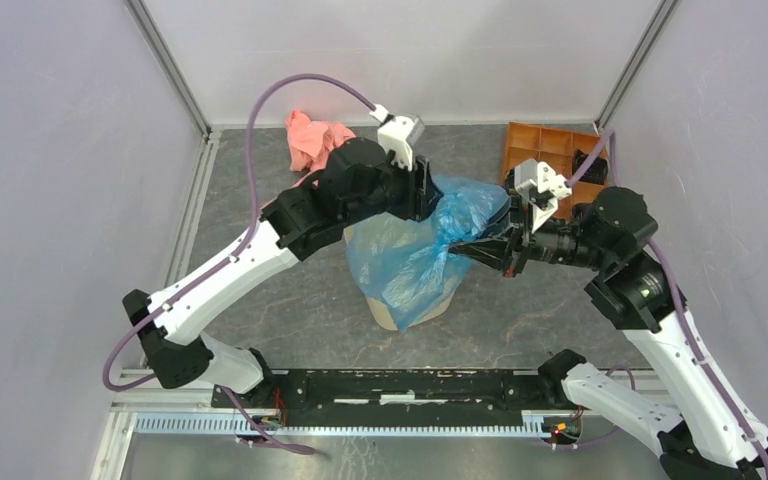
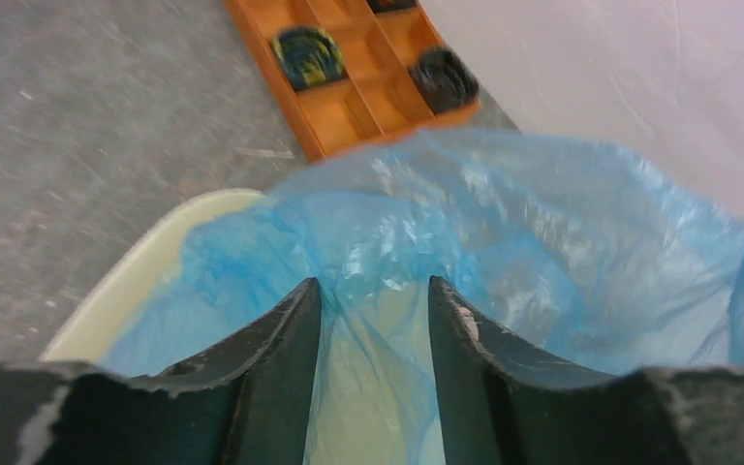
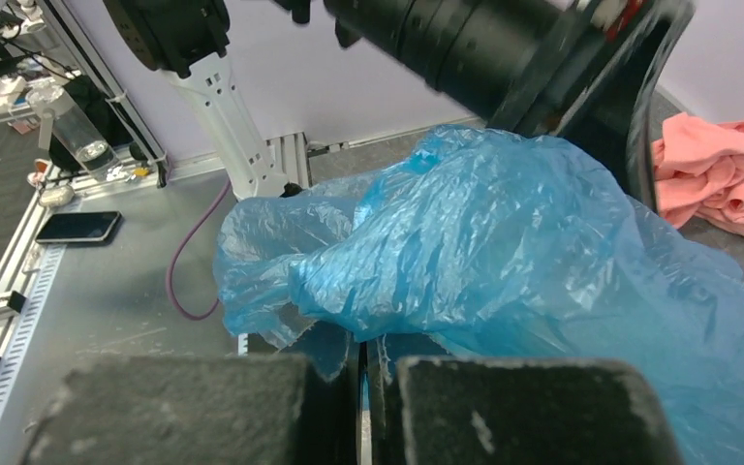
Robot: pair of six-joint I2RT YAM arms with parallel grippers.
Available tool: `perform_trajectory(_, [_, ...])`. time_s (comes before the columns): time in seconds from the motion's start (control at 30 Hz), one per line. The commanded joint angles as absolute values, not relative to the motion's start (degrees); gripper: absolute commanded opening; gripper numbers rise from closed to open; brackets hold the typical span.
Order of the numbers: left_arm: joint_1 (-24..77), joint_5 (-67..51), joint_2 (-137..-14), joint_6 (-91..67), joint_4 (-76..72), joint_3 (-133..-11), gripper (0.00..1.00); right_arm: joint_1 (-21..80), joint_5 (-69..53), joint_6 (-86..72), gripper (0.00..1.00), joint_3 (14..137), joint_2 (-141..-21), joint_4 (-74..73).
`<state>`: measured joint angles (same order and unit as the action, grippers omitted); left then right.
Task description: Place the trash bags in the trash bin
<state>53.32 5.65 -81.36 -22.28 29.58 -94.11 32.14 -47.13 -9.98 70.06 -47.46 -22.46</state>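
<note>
— Starting from the left of the overhead view, what is on the grey table [image 1: 280, 300]?

— A crumpled pink cloth [image 1: 312, 137] lies left of centre at the top, by the back wall. Just right of it is the left gripper [image 2: 373, 291], at the upper edge of the trash bag [image 1: 410, 255].

— Is that gripper holding the bag?

— Its wrist view shows the two fingers [image 2: 286, 339] clearly parted. Blue film lies loose in the gap between them and is not pinched.

— And the middle of the frame?

— The blue bag is draped over the trash bin [image 1: 392, 318] and hides most of it. Only a cream strip shows at the lower edge overhead, and a curve of rim at the left of the left wrist view. Part of the bag hangs inside the rim there.

— Further right?

— The right gripper [image 3: 363, 339] meets the bag's right side. Its fingers are closed to a thin slit, with a fold of blue plastic clamped in it.

— And beyond that?

— An orange compartment tray [image 1: 535, 145] sits at the upper right, partly hidden behind the right arm, with dark items in some of its cells.
</note>
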Motion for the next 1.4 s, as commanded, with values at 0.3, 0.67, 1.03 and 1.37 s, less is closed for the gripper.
perform_trajectory(0.3, [51.6, -0.56, -73.94, -25.9, 29.2, -73.98, 0.49, 32.14, -50.26, -26.77, 0.01, 62.24, -52.82, 7.42])
perform_trajectory(0.67, [50.98, 7.1, -67.16, -27.22, 29.07, -73.63, 0.81, 32.17, -41.93, -30.22, 0.01, 52.81, -52.31, 4.03])
perform_trajectory(1.03, [50.98, 13.21, -54.06, -28.13, 30.43, -75.48, 1.0, 32.12, -37.51, -31.0, 0.01, 57.4, -55.25, 0.49])
perform_trajectory(1.37, [50.98, 18.56, -44.49, -29.47, 40.59, -70.0, 0.84, 38.03, -33.73, -30.94, 0.01, 62.42, -66.3, -9.79])
